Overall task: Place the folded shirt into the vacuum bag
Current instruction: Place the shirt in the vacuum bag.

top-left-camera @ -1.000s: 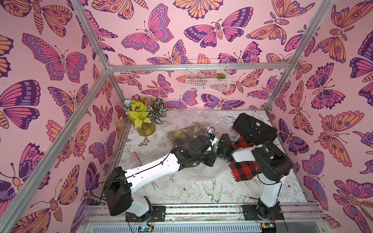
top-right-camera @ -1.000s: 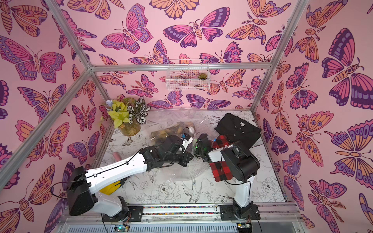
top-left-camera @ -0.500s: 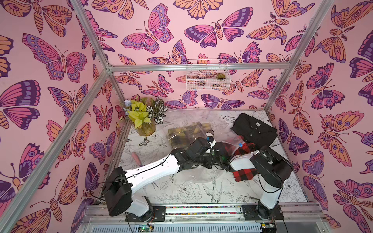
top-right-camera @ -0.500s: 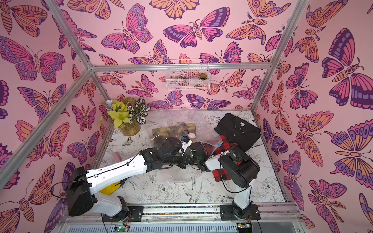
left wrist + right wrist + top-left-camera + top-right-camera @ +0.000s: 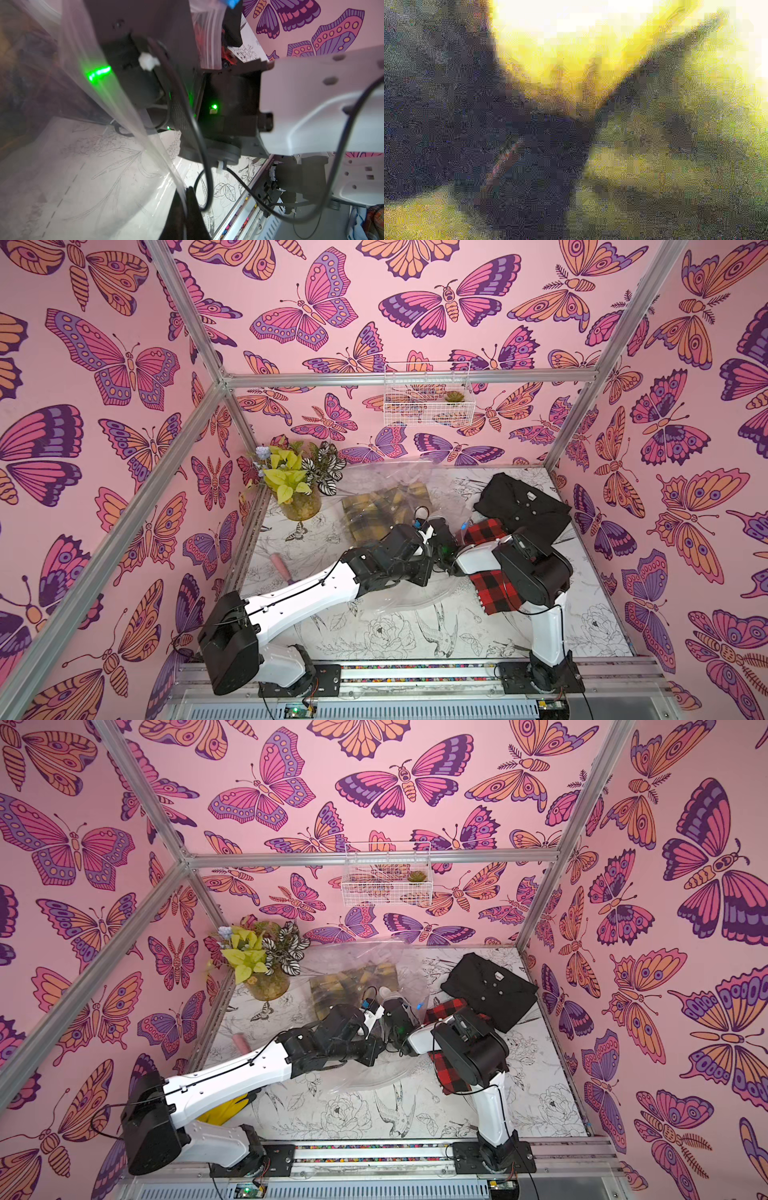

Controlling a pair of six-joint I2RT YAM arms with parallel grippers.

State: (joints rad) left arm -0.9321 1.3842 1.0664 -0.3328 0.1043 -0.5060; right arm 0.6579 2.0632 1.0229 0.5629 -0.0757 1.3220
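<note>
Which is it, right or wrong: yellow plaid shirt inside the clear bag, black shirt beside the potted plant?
Wrong: the black shirt lies far right, apart from the potted plant, as both top views show. The yellow plaid shirt is inside the clear bag.

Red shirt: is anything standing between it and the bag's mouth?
Yes. The right arm lies across the red shirt, and its wrist seems to sit in the mouth of the bag, whose edge the left gripper pinches. A yellow shirt already lies deeper inside; whether it leaves room I cannot tell.
</note>
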